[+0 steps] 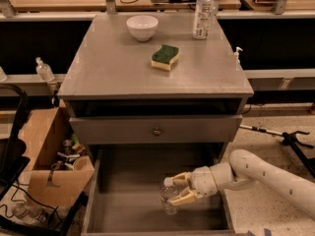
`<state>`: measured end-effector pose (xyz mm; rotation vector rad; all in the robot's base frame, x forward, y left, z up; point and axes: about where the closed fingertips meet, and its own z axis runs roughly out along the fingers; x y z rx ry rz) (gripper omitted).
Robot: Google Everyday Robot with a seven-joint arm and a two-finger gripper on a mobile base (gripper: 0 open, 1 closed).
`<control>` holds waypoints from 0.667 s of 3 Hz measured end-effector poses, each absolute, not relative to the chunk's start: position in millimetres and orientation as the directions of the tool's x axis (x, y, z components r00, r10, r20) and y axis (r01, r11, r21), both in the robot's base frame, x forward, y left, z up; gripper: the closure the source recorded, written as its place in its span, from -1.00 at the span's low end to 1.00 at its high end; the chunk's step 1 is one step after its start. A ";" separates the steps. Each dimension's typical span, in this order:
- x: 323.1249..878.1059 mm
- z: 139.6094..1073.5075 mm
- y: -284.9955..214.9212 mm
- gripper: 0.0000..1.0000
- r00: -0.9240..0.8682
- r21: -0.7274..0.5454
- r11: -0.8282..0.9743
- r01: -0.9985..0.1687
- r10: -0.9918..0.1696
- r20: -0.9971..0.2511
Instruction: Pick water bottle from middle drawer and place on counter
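Your gripper point(176, 190) looks pinched on the water bottle point(169, 206) in the middle drawer point(128, 191) (grab step), so next lift it clear toward the counter point(113, 68).

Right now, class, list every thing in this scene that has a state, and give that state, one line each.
water bottle: capped, upright, gripped inside the middle drawer.
hand: closed on the water bottle, low in the middle drawer.
middle drawer: pulled open.
top drawer: shut.
bowl: upright on the counter.
labelled bottle: standing upright on the counter.
sponge: flat, green side up.
cardboard box: open.
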<state>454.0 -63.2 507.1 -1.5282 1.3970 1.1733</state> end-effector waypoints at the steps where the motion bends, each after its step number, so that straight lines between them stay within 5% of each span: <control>1: 452.5 514.6 -61.9 1.00 -0.003 0.044 -0.121 -0.992 -0.316 -0.949; 2: 445.4 555.1 -58.2 1.00 -0.012 0.032 -0.055 -0.998 -0.317 -0.948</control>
